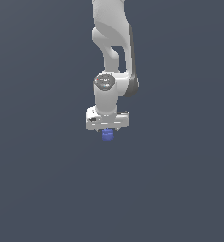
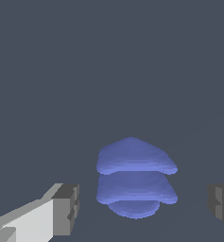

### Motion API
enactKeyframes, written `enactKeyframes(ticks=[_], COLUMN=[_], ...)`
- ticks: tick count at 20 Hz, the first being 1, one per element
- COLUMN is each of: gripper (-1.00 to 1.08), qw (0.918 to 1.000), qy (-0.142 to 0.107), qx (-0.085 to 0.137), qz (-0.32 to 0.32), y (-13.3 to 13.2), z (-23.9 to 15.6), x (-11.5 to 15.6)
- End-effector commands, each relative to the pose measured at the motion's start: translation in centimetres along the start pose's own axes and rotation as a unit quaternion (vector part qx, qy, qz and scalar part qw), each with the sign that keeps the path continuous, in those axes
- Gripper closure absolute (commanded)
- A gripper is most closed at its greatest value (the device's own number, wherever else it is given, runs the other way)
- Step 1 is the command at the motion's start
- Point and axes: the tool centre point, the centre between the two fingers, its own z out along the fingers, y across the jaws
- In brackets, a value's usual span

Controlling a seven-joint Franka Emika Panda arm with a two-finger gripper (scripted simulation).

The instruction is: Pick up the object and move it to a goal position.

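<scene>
The object (image 2: 134,177) is a small blue-violet blob with stacked, flattened lobes. In the wrist view it lies between my two fingers, with a gap to the grey pad on each side (image 2: 66,210). My gripper (image 2: 144,208) is open around it and not touching it. In the exterior view the white hand hangs from the arm, pointing down, and the gripper (image 1: 107,131) is right over the object (image 1: 107,135), which shows just under the hand. The fingers are mostly hidden there by the hand.
A plain dark grey surface (image 1: 179,189) fills both views. The white arm (image 1: 111,42) reaches in from the upper middle of the exterior view. No other objects show.
</scene>
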Motion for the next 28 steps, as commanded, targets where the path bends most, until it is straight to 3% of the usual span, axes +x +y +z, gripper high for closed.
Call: enactKeyframes(ticks=[1,13,14,28], gripper=[-0.92,-0.92,1.08,1.08], qw=[1.0000,1.0000,1.0000,1.0000], qy=[0.000,0.000,0.000,0.000], qx=[0.000,0.000,0.000,0.000], qz=[0.000,-0.001,-0.001,-0.001], y=[0.0,0.0,0.0,-0.2], z=[0.8,4.7,4.7,4.1], x=[-0.1,-0.1,-0.1,-0.1])
